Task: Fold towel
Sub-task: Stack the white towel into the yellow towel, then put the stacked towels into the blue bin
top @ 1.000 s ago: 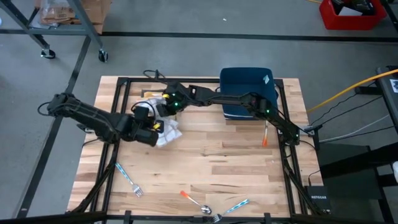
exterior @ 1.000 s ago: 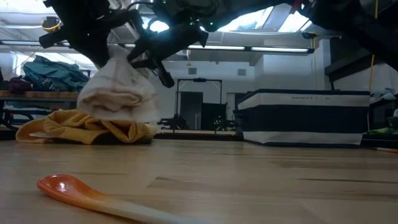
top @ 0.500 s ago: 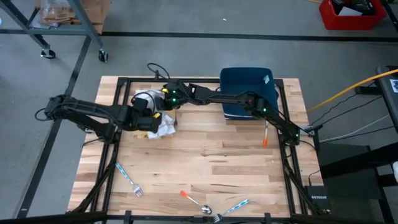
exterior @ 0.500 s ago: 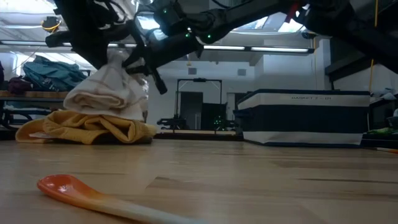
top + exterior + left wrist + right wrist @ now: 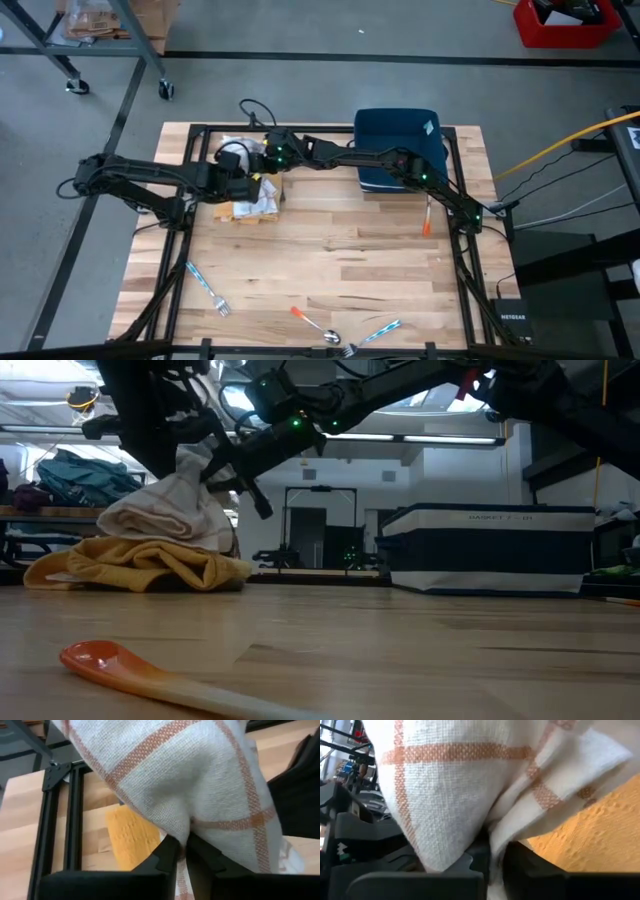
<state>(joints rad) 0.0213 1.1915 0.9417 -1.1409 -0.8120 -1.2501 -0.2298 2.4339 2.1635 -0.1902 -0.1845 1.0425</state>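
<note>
A white towel with orange stripes point(image 5: 170, 510) sits bunched in a heap at the table's far left, its underside resting on a crumpled yellow towel point(image 5: 140, 565). In the high view the white towel point(image 5: 258, 203) covers most of the yellow towel point(image 5: 236, 212). My left gripper point(image 5: 250, 187) comes in from the table's left and is shut on the white towel. My right gripper point(image 5: 263, 166) reaches across from the right and is shut on it from the far side. Both stand close together above the heap. My left gripper point(image 5: 182, 852) pinches a gathered fold of the white towel point(image 5: 187, 827) between its two fingers, slanting down from the table's left. The cloth hangs bunched from the fingers and its lower part lies on the yellow towel point(image 5: 132, 837). How many layers, I cannot tell. My right gripper point(image 5: 492, 855) pinches a bunched fold of the white towel point(image 5: 495, 822) between its two fingers, slanting down from the far right. Several layers crowd in at the fingers. The cloth is slack and rests on the yellow towel point(image 5: 590, 835).
A dark blue basket point(image 5: 398, 145) stands at the far middle. An orange spoon point(image 5: 310, 320) and two forks point(image 5: 207, 285) point(image 5: 375, 335) lie near the front edge, and an orange-tipped utensil point(image 5: 427, 215) at the right. Black frame rails point(image 5: 190, 160) border the table. The middle is bare wood.
My left gripper has swung toward the far edge with the white towel. The towel has moved with it from hanging over the yellow towel to resting on it, sinking lower and flatter. My right gripper has come down a little while keeping hold.
</note>
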